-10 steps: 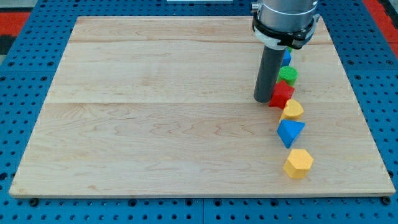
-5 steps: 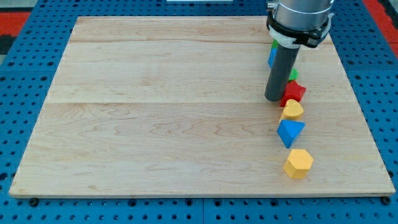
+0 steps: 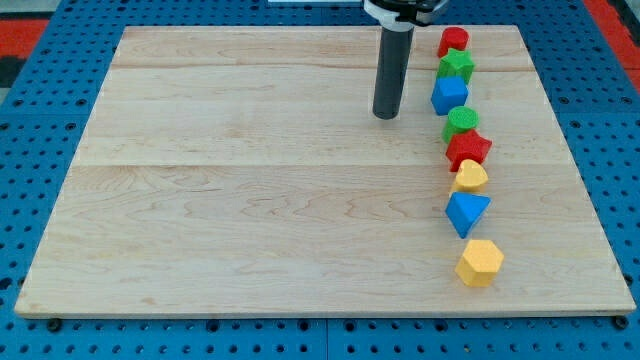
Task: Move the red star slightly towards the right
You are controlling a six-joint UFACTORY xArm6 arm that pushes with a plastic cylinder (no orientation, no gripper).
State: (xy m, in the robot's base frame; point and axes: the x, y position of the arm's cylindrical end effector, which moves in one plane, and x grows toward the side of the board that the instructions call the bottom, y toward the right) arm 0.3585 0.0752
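The red star lies at the view's right, in a column of blocks on the wooden board. It sits just below a green round block and just above a yellow block. My tip rests on the board to the upper left of the red star, well apart from it and touching no block.
The same column holds a red block, a green star and a blue block above, and a blue triangle and a yellow hexagon below. The board's right edge lies close beyond the column.
My tip pushed the red star a little to the right, then drew back up and to the left, away from it. The blocks at the column's top are now uncovered.
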